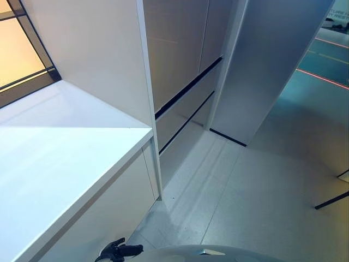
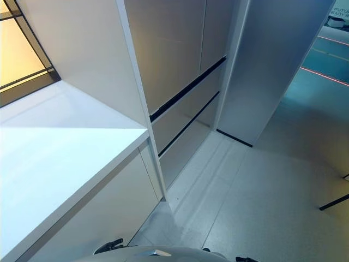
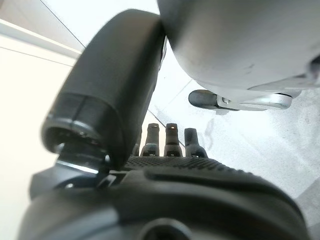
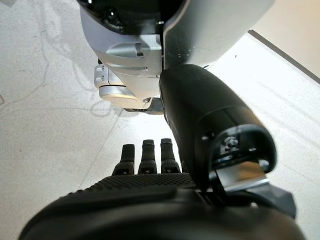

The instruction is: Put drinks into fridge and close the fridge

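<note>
A tall grey fridge-like unit [image 1: 180,60] with dark horizontal gaps between its fronts stands ahead, past the counter. A tall grey panel [image 1: 267,65] juts out beside it on the right; I cannot tell if it is an open door. My left hand [image 3: 172,145] hangs over the pale floor with straight fingers and holds nothing. My right hand [image 4: 145,157] hangs the same way, fingers straight and empty.
A white counter [image 1: 54,158] runs along the left, with a white cabinet side [image 1: 92,54] rising at its far end and a window [image 1: 16,54] behind. Pale speckled floor [image 1: 262,191] spreads to the right. A thin dark leg [image 1: 330,201] crosses the right edge.
</note>
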Robot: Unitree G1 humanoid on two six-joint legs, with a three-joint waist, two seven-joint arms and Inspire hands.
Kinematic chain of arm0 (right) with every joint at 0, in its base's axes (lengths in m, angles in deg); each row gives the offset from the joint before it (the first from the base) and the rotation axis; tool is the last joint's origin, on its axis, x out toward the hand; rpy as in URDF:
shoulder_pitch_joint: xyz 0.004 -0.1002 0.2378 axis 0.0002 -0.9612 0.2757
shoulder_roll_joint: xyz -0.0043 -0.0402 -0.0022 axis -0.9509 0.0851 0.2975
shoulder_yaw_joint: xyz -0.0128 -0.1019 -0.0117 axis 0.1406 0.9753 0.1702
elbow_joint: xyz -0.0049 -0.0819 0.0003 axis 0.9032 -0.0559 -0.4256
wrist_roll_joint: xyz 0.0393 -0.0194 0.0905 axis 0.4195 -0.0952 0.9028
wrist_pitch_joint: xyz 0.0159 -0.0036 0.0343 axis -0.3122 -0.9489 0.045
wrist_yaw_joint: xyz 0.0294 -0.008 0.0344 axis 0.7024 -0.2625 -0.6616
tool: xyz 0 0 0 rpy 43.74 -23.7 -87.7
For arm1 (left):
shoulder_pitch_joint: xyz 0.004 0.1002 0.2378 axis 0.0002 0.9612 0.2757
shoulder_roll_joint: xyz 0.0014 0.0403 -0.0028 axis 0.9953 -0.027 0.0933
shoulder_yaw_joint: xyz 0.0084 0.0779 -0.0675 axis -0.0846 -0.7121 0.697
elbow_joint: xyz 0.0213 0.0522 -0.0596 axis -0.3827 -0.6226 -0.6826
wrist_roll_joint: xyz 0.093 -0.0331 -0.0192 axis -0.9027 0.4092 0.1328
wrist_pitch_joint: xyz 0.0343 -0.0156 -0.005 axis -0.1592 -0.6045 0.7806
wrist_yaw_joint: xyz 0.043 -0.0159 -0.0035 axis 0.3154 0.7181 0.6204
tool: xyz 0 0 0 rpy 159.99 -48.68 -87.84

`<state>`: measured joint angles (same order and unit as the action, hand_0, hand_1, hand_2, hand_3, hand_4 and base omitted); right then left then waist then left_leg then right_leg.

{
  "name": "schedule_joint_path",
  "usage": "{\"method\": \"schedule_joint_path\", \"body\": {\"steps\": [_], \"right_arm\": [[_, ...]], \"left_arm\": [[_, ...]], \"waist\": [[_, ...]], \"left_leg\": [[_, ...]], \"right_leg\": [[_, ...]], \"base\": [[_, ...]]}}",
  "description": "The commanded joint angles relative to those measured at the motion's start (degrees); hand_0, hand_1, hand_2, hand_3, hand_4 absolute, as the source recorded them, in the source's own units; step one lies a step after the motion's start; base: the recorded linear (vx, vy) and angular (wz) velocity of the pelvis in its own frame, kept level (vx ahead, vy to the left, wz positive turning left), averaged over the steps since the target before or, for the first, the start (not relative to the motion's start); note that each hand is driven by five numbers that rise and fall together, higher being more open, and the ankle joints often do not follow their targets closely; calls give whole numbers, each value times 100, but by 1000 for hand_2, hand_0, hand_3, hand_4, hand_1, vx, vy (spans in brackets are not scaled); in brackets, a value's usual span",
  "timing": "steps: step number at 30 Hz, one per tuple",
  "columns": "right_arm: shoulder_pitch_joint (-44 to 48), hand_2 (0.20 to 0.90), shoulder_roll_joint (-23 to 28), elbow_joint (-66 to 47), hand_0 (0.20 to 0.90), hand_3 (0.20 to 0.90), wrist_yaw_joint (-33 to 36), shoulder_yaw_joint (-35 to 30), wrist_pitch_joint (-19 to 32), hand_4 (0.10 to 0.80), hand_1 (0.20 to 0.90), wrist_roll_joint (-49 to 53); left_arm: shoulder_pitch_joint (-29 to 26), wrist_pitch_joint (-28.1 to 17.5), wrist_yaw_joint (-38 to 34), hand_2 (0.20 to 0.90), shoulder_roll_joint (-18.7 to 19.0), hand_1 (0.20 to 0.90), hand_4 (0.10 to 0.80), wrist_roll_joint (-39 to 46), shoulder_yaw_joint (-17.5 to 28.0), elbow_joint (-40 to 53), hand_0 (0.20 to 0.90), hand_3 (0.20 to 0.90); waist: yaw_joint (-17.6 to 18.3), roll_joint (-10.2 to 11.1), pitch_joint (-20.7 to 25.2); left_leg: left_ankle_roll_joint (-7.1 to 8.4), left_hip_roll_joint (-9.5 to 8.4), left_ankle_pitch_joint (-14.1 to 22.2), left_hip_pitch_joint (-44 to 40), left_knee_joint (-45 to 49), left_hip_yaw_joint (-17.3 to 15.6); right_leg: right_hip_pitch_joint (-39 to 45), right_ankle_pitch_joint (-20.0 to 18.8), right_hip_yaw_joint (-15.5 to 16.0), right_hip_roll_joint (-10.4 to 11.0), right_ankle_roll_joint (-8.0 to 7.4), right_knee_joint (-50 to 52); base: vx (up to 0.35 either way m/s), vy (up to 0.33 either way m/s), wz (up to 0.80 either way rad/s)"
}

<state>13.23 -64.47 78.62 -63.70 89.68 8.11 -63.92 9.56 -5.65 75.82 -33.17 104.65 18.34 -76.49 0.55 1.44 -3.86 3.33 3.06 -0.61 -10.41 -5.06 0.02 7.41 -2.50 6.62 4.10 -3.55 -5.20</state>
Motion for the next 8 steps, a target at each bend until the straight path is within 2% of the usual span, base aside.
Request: {"method": "schedule_joint_path", "body": {"steps": [1, 8], "right_arm": [[176, 900, -156, 225, 900, 900, -217, 195, -2, 800, 900, -201], [194, 900, -154, 299, 900, 900, -201, 185, 12, 800, 900, -248]], "left_arm": [[-312, -261, -35, 900, 26, 900, 800, -99, 20, -271, 900, 900], [-354, -183, -92, 900, 7, 900, 800, -7, 43, -305, 900, 900]], "waist": [[16, 56, -127], [25, 53, -109]], "left_leg": [[-531, -539, 252, 251, 316, -244], [-543, -543, 264, 238, 304, -243]], "right_leg": [[-56, 272, 14, -344, 167, 506], [-60, 280, -5, -350, 165, 508]], "base": [[0, 0, 0], [1, 2, -4]]}}
